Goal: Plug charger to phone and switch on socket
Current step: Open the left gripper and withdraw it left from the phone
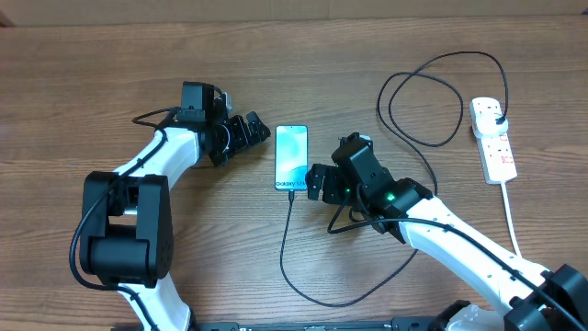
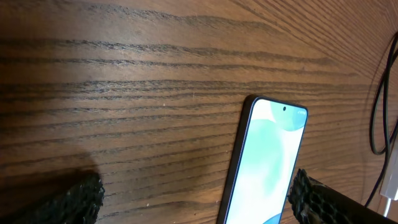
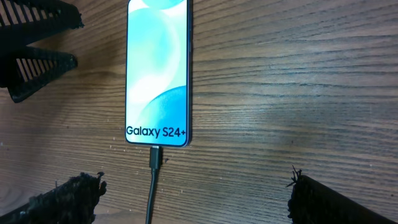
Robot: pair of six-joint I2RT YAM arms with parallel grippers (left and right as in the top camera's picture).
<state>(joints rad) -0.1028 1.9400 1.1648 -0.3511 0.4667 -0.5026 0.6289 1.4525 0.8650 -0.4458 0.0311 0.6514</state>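
Note:
The phone (image 1: 291, 158) lies flat on the wooden table, screen up, with "Galaxy S24+" text. It also shows in the left wrist view (image 2: 267, 162) and the right wrist view (image 3: 157, 74). The charger's black connector tip (image 3: 155, 154) sits in the phone's bottom port. Its thin cable (image 1: 283, 248) loops across the table to a black plug (image 1: 497, 117) in the white socket strip (image 1: 493, 147). My left gripper (image 1: 260, 138) (image 2: 196, 202) is open, just left of the phone's top end. My right gripper (image 1: 312, 182) (image 3: 196, 199) is open and empty, just right of the phone's lower end.
The strip's thick white cord (image 1: 511, 216) runs toward the front right. The black cable makes large loops (image 1: 423, 101) between the phone and the strip. The left gripper's fingers (image 3: 31, 56) show at the top left of the right wrist view.

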